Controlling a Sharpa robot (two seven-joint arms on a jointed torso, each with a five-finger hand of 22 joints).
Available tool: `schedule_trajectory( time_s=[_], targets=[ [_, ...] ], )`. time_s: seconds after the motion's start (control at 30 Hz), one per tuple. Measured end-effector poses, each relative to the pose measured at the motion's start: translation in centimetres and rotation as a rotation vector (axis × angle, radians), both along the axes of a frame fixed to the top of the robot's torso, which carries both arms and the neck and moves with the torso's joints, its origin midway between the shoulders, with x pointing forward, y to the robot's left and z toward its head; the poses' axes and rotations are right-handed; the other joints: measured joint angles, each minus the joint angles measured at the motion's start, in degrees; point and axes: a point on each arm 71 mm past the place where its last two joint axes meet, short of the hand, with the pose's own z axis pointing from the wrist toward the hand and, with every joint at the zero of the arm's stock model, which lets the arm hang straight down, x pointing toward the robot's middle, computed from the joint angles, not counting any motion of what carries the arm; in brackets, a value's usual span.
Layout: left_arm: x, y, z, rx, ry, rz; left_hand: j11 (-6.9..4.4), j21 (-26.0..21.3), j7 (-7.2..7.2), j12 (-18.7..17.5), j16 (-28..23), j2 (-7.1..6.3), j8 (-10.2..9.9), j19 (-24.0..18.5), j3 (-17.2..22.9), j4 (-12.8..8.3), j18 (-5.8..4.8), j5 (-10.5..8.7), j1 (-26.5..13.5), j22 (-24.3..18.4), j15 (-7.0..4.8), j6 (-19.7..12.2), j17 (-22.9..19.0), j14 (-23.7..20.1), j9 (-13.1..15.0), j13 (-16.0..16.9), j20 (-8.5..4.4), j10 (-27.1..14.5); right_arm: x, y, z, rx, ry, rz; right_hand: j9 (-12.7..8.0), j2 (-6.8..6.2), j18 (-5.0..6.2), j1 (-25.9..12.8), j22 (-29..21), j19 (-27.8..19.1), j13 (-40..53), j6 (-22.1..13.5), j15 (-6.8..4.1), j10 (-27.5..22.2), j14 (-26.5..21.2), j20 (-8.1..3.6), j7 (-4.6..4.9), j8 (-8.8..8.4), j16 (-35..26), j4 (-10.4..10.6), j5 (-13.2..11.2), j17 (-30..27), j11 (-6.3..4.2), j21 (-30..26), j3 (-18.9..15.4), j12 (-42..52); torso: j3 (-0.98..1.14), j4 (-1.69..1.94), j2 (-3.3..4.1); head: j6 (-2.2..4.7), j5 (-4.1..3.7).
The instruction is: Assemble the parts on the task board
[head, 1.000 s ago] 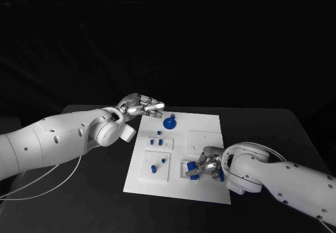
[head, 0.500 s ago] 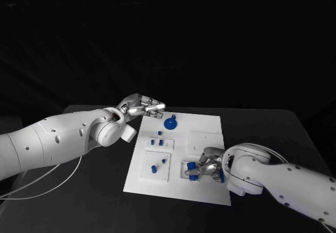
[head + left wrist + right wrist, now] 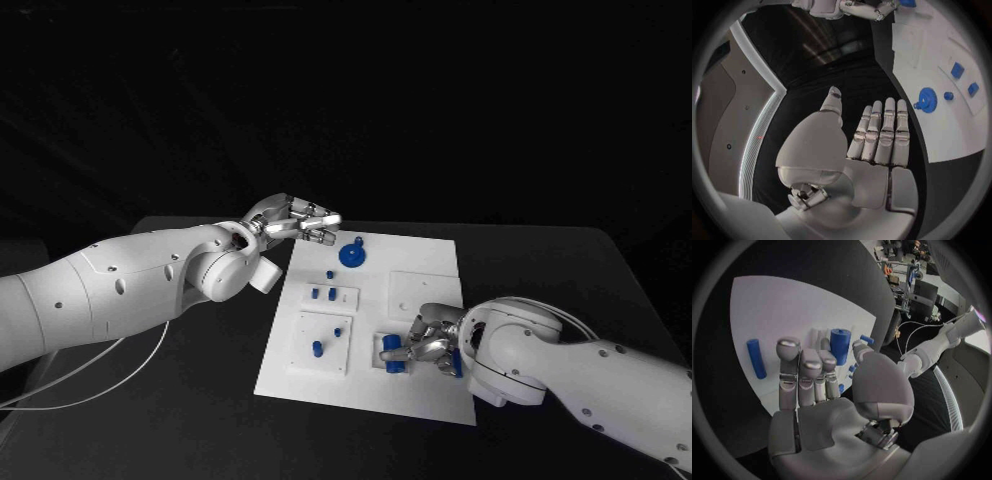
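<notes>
Parts (image 3: 392, 352) lie under the right robot hand (image 3: 423, 343), touching.

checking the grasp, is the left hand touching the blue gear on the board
Apart. The left wrist view shows the left hand open over black table, a clear gap from the blue gear on the task board.

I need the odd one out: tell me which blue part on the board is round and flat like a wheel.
The blue disc at the far end of the task board, just beside the left hand. The other blue parts are pegs, blocks, a large cylinder and a long rod.
</notes>
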Motion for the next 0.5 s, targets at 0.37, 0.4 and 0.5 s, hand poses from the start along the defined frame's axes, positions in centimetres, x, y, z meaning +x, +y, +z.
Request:
schedule_trajectory(
  time_s=[0.37, 0.4, 0.5],
  targets=[
    [0.07, 0.21, -0.03, 0.003, 0.002, 0.006, 0.00, 0.0, 0.00, 0.0, 0.0, 0.00, 0.0, 0.1, 0.0, 0.0, 0.00, 0.00, 0.0, 0.0, 0.00, 0.0, 0.0, 0.0, 0.0, 0.0, 0.06, 0.0, -0.21, -0.14, 0.36, 0.007, -0.015, -0.004, 0.0, 0.00, 0.00, 0.0, 0.0, 0.0, 0.1, 0.0, 0.01, 0.2, 0.0, 0.00, 0.00, -0.01, 0.0, 0.0, 0.0, 0.1, -0.15, 0.0, 0.0, 0.0, -0.02, 0.01, -0.01, 0.21, 0.05],
    [0.07, 0.22, -0.04, 0.003, 0.002, 0.006, 0.00, 0.0, 0.00, 0.0, 0.0, 0.00, 0.0, 0.2, 0.0, 0.0, 0.00, 0.00, 0.0, 0.0, 0.00, 0.0, 0.0, 0.0, 0.0, 0.0, 0.21, 0.0, -0.22, -0.14, 0.40, 0.008, -0.016, -0.004, 0.0, 0.00, 0.00, 0.0, 0.0, 0.0, 0.1, 0.0, 0.01, 0.2, 0.0, 0.00, 0.00, -0.01, 0.0, 0.0, 0.0, 0.1, -0.19, 0.0, 0.0, 0.0, -0.02, 0.01, -0.01, 0.21, 0.05],
    [0.08, 0.25, -0.04, 0.004, 0.002, 0.007, 0.00, 0.0, 0.00, 0.0, 0.0, 0.00, 0.0, 0.2, 0.0, 0.0, 0.00, 0.00, 0.0, 0.0, 0.00, 0.0, 0.0, 0.0, 0.0, 0.0, 0.22, 0.0, -0.30, -0.09, 0.52, 0.011, -0.018, -0.003, 0.0, 0.00, 0.00, 0.0, 0.0, 0.0, 0.1, 0.0, 0.01, 0.2, 0.0, 0.00, -0.01, -0.01, 0.0, 0.0, 0.0, 0.1, -0.19, 0.0, 0.0, 0.0, -0.02, 0.01, -0.01, 0.21, 0.02]
  ],
)
